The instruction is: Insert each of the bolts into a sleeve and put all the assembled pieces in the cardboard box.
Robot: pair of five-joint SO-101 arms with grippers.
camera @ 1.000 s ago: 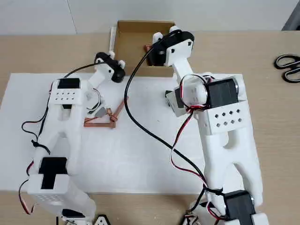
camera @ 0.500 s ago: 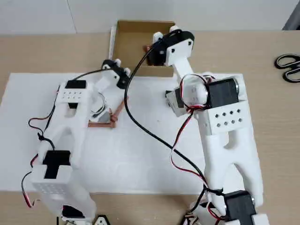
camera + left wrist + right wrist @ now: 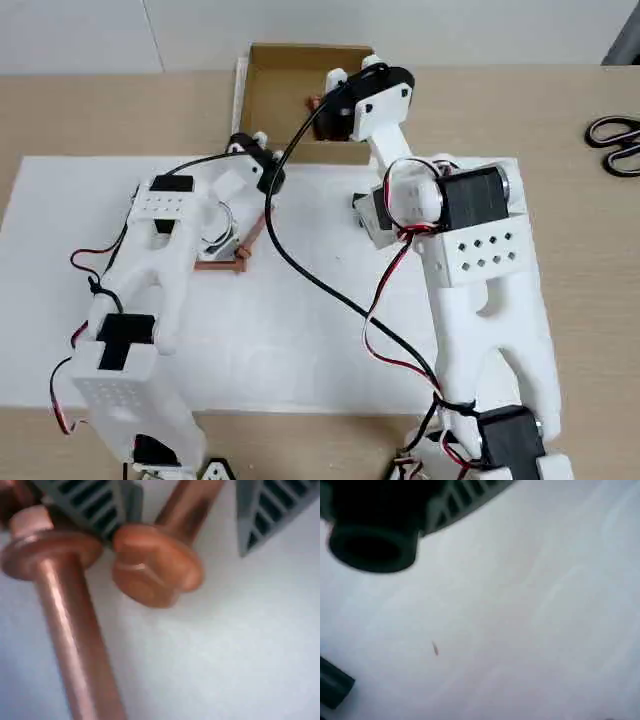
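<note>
Several copper pieces lie crossed on the white mat (image 3: 320, 340): one flat (image 3: 220, 266), one slanting (image 3: 258, 228). My left gripper (image 3: 233, 250) hangs over where they meet. Close up, a hex-headed bolt (image 3: 155, 570) lies with its shaft between the grey ribbed fingers (image 3: 272, 510) of that gripper (image 3: 190, 510), which is open. Beside it runs a long flanged copper piece (image 3: 75, 630). The cardboard box (image 3: 285, 100) stands at the back, with a copper piece (image 3: 315, 101) at its right side. My right gripper (image 3: 366, 216) sits low over the mat, and a black tube end (image 3: 370, 550) shows beside it.
Scissors (image 3: 615, 140) lie on the wooden table at the far right. The right arm's wrist (image 3: 375, 95) leans over the box's near right corner. A black cable (image 3: 300, 260) loops across the mat between the arms. A dark object (image 3: 332, 685) lies on the mat.
The left arm has swung to the right and come down over the copper pieces, covering more of the flat one. The right arm has not moved.
</note>
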